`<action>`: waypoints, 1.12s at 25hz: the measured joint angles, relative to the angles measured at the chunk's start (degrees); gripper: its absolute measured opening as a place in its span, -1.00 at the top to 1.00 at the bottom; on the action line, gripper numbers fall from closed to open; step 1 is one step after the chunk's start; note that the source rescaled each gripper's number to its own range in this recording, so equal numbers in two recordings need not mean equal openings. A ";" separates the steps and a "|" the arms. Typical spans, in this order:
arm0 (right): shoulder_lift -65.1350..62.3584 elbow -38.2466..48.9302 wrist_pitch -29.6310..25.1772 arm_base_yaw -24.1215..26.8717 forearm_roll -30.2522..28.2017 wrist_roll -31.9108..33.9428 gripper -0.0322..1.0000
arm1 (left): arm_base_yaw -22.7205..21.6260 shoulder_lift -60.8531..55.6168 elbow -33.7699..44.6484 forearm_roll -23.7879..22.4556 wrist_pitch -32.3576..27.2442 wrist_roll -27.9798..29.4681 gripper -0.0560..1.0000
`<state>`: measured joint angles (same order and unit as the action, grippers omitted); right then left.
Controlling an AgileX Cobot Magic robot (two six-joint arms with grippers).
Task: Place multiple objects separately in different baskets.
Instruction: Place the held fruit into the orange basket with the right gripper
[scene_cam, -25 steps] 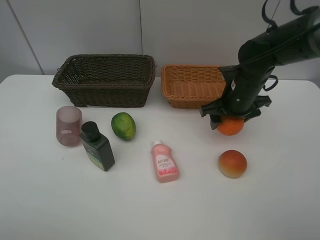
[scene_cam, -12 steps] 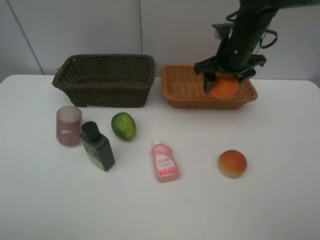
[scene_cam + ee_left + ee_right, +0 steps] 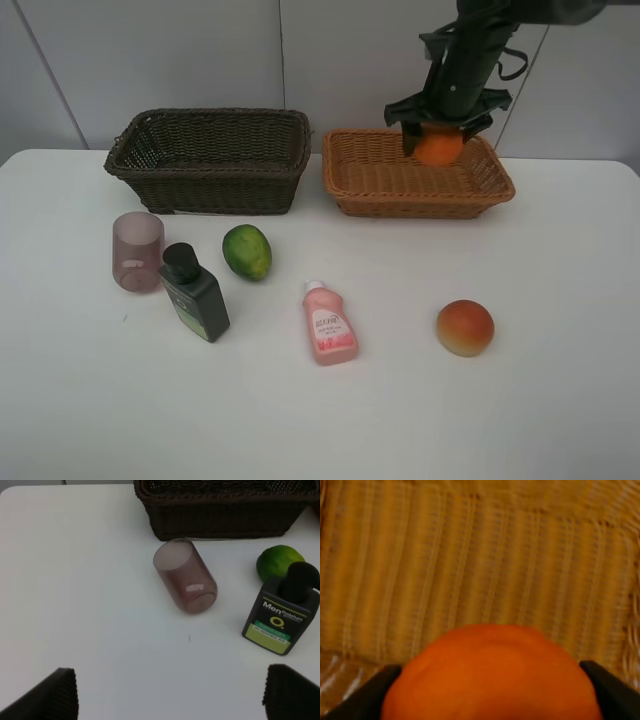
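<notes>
My right gripper (image 3: 438, 138) is shut on the orange (image 3: 438, 147) and holds it above the light orange-tan basket (image 3: 372, 192), over its far part. The right wrist view shows the orange (image 3: 492, 675) between the fingers with the basket's woven floor (image 3: 470, 560) below. The dark brown basket (image 3: 210, 160) stands to the left. On the table lie the mauve cup (image 3: 137, 251), dark green bottle (image 3: 194, 293), green fruit (image 3: 247, 252), pink bottle (image 3: 328, 323) and red-yellow fruit (image 3: 465, 327). My left gripper (image 3: 170, 695) is open above the table near the cup (image 3: 185, 582).
A white table (image 3: 560, 400) carries everything. A pale wall (image 3: 200, 50) stands behind the baskets. In the left wrist view the dark green bottle (image 3: 282, 615) and green fruit (image 3: 277, 562) lie beside the dark basket (image 3: 225, 510).
My right gripper has lifted the orange from the table near the red-yellow fruit and carried it up and back over the tan basket. The other items have not moved.
</notes>
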<state>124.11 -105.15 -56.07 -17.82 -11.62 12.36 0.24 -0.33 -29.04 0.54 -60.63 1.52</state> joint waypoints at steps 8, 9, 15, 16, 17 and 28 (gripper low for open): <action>4.70 -0.02 9.23 0.86 0.89 0.00 0.09 | 0.00 0.00 0.00 0.00 0.00 0.00 -0.85; 5.27 -0.07 10.37 1.07 0.90 0.00 0.09 | 0.00 0.00 0.00 0.00 0.00 0.00 -0.85; 7.29 -0.07 15.36 2.19 0.93 0.11 0.09 | 0.00 -0.04 0.00 0.00 0.00 0.00 -0.85; 7.49 -0.07 15.98 2.37 0.93 0.17 0.09 | 0.00 -0.04 0.00 0.00 0.00 0.00 -0.85; 7.72 -0.07 16.47 2.36 0.93 0.17 0.09 | 0.00 -0.04 0.00 0.00 0.00 0.00 -0.85; 9.67 -0.16 18.36 2.55 0.87 0.21 -0.48 | 0.00 -0.04 0.00 0.00 0.00 0.00 -0.85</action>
<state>133.78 -105.32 -37.71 -15.27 -10.75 12.57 0.24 -0.38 -29.04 0.54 -60.63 1.52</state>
